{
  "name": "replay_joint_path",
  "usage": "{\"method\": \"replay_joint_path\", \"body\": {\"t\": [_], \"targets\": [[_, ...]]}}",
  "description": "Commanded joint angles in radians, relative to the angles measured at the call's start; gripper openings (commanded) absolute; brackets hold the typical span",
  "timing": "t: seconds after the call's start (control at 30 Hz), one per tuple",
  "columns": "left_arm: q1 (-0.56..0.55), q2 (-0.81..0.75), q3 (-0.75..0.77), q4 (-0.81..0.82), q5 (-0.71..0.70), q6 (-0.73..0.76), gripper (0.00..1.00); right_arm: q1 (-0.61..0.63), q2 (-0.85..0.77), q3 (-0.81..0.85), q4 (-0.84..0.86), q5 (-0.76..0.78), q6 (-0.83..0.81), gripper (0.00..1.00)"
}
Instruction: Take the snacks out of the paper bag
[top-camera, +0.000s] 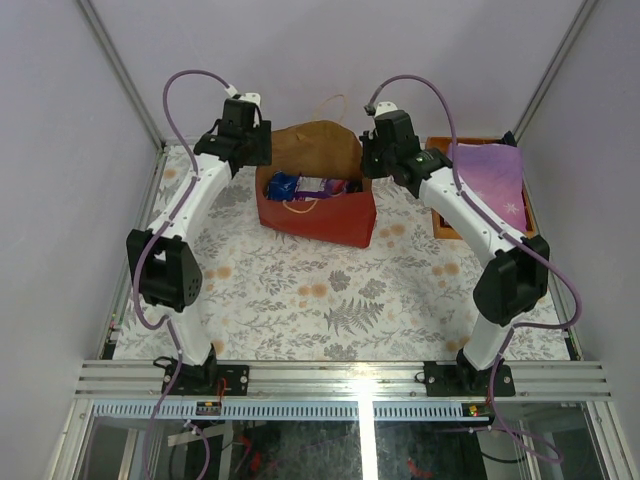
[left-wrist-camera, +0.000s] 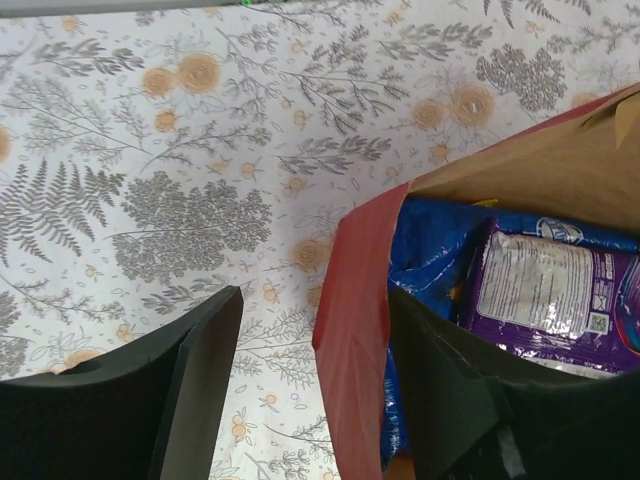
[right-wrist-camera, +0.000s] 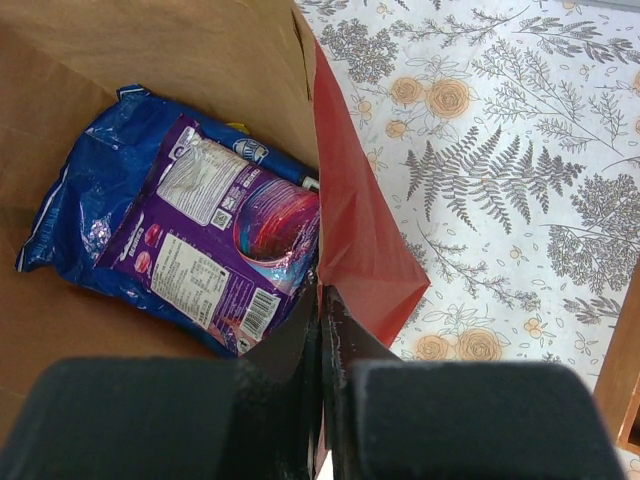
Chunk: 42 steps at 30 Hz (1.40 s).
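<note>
Entry: paper bag (top-camera: 318, 215), upright. We log right gripper (right-wrist-camera: 322, 330) pinched shut on its 2 o'clock wall, likely steadying it; left gripper (left-wrist-camera: 312, 310) parted astride the 10 o'clock wall, gripping nothing; snacks (right-wrist-camera: 215, 250) inside.

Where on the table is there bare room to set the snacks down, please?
The widest bare cloth lies in front of the paper bag, between the left arm and right arm. The bag's mouth is crowded by the left hand and right hand; the orange tray is covered.

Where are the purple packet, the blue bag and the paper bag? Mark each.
purple packet (right-wrist-camera: 215, 250): right wrist view, printed back.
blue bag (right-wrist-camera: 72, 208): right wrist view, left part.
paper bag (top-camera: 320, 218): top view, red front wall.
</note>
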Motion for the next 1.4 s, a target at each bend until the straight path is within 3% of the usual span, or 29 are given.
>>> {"method": "replay_joint_path", "body": {"t": [0.0, 0.07, 0.13, 0.17, 0.83, 1.1, 1.13, 1.2, 1.27, 1.37], "targets": [[0.004, 0.022, 0.031, 0.057, 0.052, 0.020, 0.57, 0.004, -0.014, 0.093, 0.150, -0.003, -0.007, 0.00], [0.004, 0.030, 0.026, 0.057, 0.041, 0.023, 0.42, 0.003, -0.010, 0.094, 0.151, -0.004, -0.007, 0.00], [0.004, 0.039, 0.024, 0.054, 0.036, 0.025, 0.11, 0.004, -0.004, 0.097, 0.151, -0.006, -0.006, 0.00], [0.005, 0.042, 0.026, 0.050, 0.033, 0.026, 0.01, 0.003, -0.003, 0.098, 0.151, -0.008, -0.006, 0.00], [-0.019, -0.240, -0.099, 0.155, -0.007, 0.009, 0.00, 0.004, -0.021, 0.166, 0.160, -0.036, -0.002, 0.00], [-0.036, -0.238, -0.102, 0.129, -0.027, 0.009, 0.00, 0.004, -0.021, 0.159, 0.159, -0.050, 0.005, 0.00], [-0.036, -0.232, -0.096, 0.121, -0.026, 0.011, 0.08, 0.004, -0.024, 0.155, 0.162, -0.050, 0.005, 0.00], [-0.036, -0.210, -0.081, 0.101, -0.032, 0.013, 0.37, 0.004, -0.028, 0.146, 0.166, -0.044, 0.005, 0.00], [-0.035, -0.181, -0.065, 0.085, -0.050, 0.017, 0.60, 0.004, -0.028, 0.142, 0.167, -0.039, 0.003, 0.00], [-0.036, -0.140, -0.045, 0.068, -0.076, 0.018, 0.77, 0.003, -0.026, 0.135, 0.165, -0.034, 0.001, 0.00]]}}
